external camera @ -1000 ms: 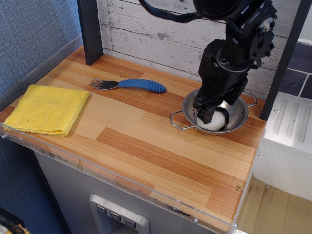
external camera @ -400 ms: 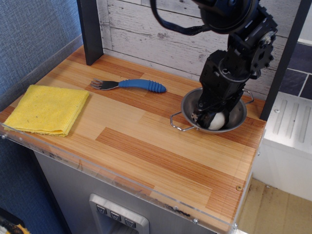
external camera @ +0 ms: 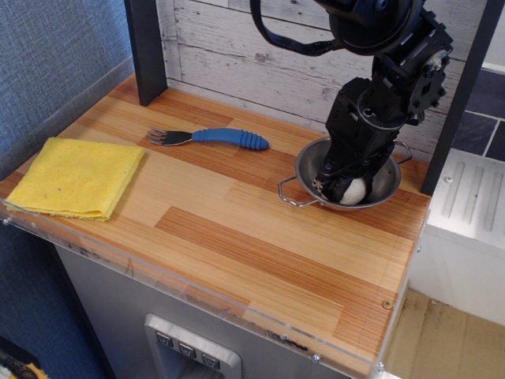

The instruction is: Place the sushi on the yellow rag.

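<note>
The sushi (external camera: 354, 190), a white rice ball, lies in the steel bowl (external camera: 392, 187) at the back right of the wooden table. My gripper (external camera: 330, 184) reaches down into the bowl. Its fingers stand around the sushi, and the arm hides part of the grip. The yellow rag (external camera: 75, 175) lies folded flat at the table's front left corner, far from the gripper, with nothing on it.
A blue-handled fork (external camera: 225, 136) lies between rag and bowl near the back. A dark post (external camera: 146, 47) stands at the back left and another (external camera: 465, 87) at the right. The table's front edge has a clear plastic lip (external camera: 197, 304).
The gripper has sunk a little into the bowl and closed in on the sushi. Bowl and sushi have shifted slightly up and to the right. Rag and fork have not moved.
</note>
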Motion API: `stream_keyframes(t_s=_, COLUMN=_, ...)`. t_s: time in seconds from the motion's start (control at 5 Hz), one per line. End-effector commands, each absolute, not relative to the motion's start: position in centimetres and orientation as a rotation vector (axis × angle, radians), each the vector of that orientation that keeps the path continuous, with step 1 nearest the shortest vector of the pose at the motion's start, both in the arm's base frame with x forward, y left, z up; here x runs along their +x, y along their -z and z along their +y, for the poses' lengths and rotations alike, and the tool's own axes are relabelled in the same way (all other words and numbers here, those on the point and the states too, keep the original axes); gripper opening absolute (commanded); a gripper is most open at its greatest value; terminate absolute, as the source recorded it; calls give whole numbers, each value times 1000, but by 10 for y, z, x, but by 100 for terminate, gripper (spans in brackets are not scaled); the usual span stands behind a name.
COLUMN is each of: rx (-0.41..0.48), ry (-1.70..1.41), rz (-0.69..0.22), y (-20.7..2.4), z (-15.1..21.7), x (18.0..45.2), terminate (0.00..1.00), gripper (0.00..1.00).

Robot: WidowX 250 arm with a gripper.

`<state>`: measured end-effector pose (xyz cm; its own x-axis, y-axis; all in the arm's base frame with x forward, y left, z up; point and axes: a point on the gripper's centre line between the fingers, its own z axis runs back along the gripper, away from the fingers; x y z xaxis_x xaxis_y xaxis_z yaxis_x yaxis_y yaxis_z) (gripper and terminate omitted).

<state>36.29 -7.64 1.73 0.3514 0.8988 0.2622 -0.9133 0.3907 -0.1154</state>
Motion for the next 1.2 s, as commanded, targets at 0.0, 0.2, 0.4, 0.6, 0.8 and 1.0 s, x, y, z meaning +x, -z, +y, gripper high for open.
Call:
stream_keyframes(t_s=0.0, rx=40, ry=-1176, rz=-358, y=-38, z=-71, x=357, terminate=0, gripper=0)
stream_keyframes(t_s=0.2, rx=36, ry=-1172, rz=-420, y=-58, z=-65, x=361, terminate=0, gripper=0)
stream_keyframes(t_s=0.4, rx=22, ry=-1191, rz=-470, y=-78, z=-57, x=360, terminate=0, gripper=0)
stream_keyframes(t_s=0.6, rx=-1, ry=-1201, rz=-509, y=-93, z=-51, x=360, terminate=0, gripper=0)
stream_keyframes(t_s=0.8, rx=-14, ry=-1224, rz=-552, y=-111, z=-44, x=358, terminate=0, gripper=0)
stream_keyframes(t_s=1.0, rx=-16, ry=-1283, rz=-588, y=-123, z=-28, x=353, terminate=0, gripper=0)
